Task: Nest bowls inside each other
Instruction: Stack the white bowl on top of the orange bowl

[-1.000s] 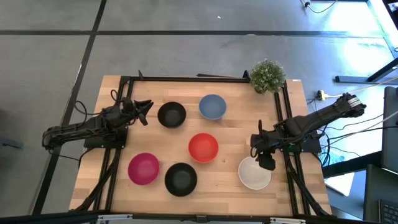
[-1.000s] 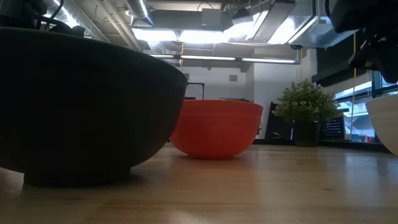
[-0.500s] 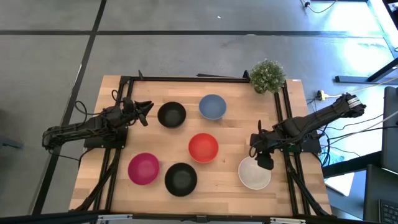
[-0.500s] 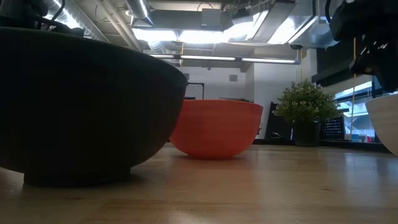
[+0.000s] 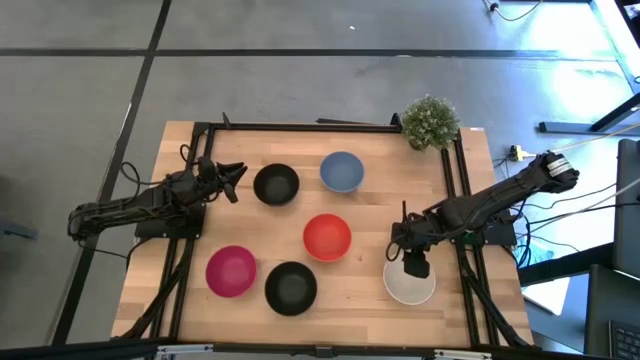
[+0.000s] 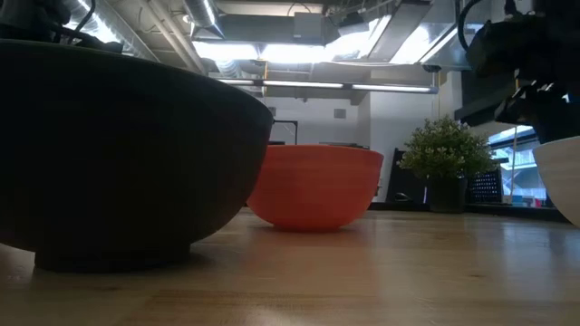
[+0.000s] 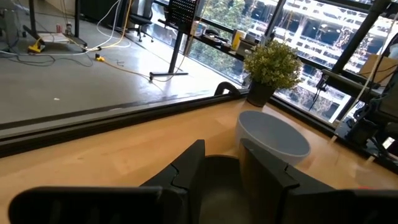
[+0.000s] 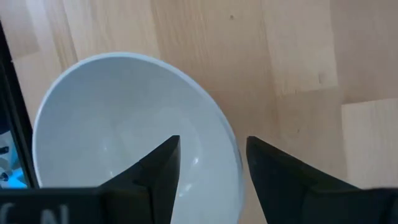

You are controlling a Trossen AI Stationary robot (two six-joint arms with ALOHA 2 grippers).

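White bowl (image 5: 408,282) sits at the worktop's (image 5: 370,215) right front; we see the right gripper (image 5: 412,262) above its rim, fingers (image 8: 163,163) spread wide astride the edge, holding nothing. Left gripper (image 5: 232,178) waits beside a black bowl (image 5: 276,185), fingers partly open, empty.

Six bowls on the table (image 5: 190,135): two black (image 5: 276,185) (image 5: 291,287), one blue (image 5: 341,171), one red (image 5: 327,237), one pink (image 5: 231,270), one white (image 5: 410,285). One potted plant (image 5: 430,122) at the table's corner. Two robot arms.
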